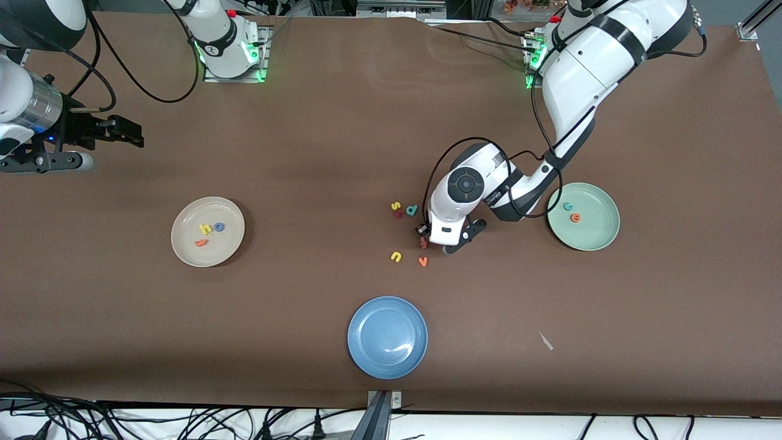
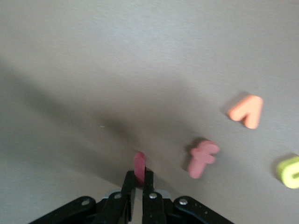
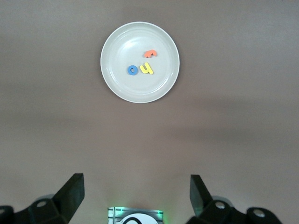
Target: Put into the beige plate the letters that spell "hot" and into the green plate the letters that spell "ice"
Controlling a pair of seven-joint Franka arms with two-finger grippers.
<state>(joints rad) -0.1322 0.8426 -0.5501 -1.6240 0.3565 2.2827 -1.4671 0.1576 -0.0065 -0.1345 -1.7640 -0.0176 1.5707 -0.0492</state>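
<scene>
Left gripper (image 2: 138, 179) pinches the dark red i (image 2: 139, 169) at the table's middle.
Teal c (image 1: 567, 206) and orange e (image 1: 575, 217) lie in the green plate (image 1: 602, 238); h, o, t in the beige plate (image 3: 114, 81). The right gripper (image 3: 136, 193) waits, fingers spread, above the table's edge at the right arm's end.

The brown worktop (image 1: 305, 122) is carrying the blue plate (image 1: 387, 337), with the beige plate (image 1: 208, 231), green plate (image 1: 583, 216) and loose foam letters (image 1: 403, 209) all lying farther from the front camera.
</scene>
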